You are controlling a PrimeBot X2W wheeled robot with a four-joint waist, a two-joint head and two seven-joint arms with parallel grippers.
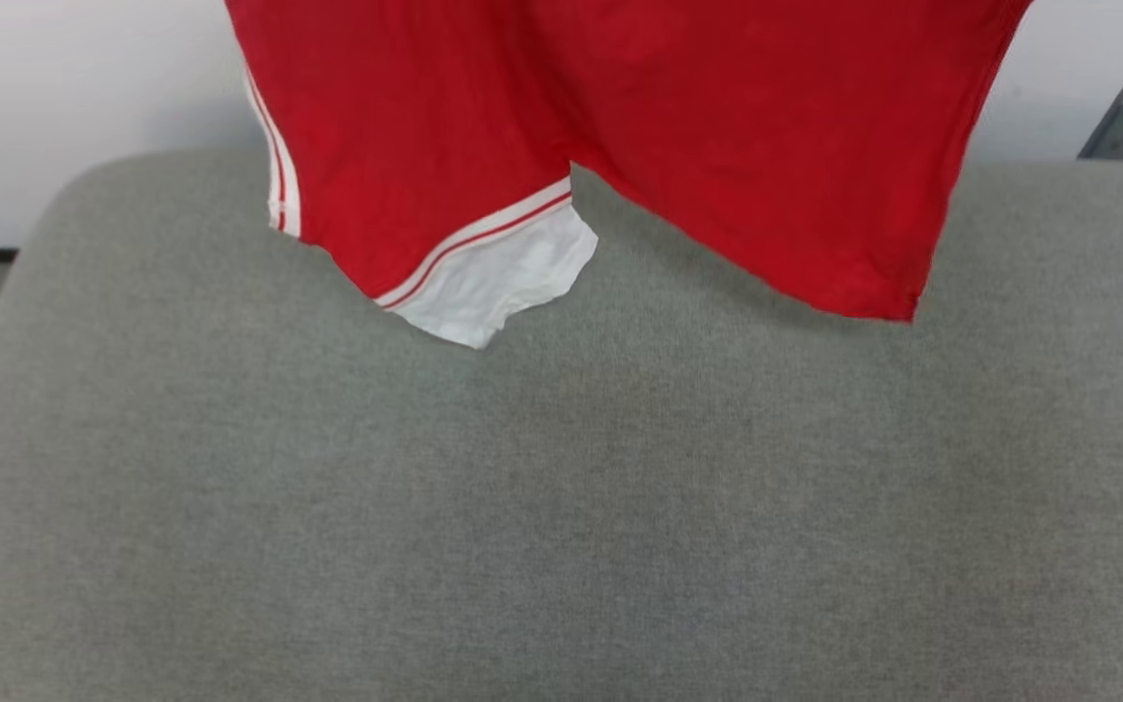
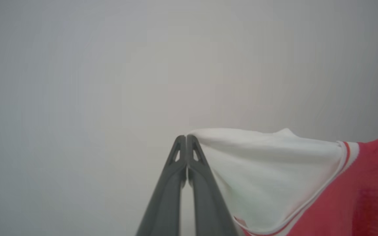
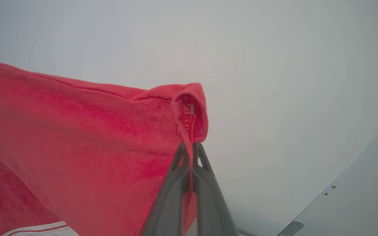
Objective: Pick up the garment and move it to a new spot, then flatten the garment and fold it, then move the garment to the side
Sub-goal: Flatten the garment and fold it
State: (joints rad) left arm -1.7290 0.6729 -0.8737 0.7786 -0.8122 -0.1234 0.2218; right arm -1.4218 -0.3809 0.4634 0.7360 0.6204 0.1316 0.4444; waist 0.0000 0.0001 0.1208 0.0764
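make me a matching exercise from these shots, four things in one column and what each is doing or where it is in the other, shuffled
Column one:
1. left pincer
2. right pincer
3. garment
4. grey padded surface

Column two:
a. hangs in the air, red with white parts
b. shut on white cloth
c. spreads out beneath the hanging cloth
d. shut on red cloth at a seam

Pairs: 1-b, 2-d, 3-a, 4-c
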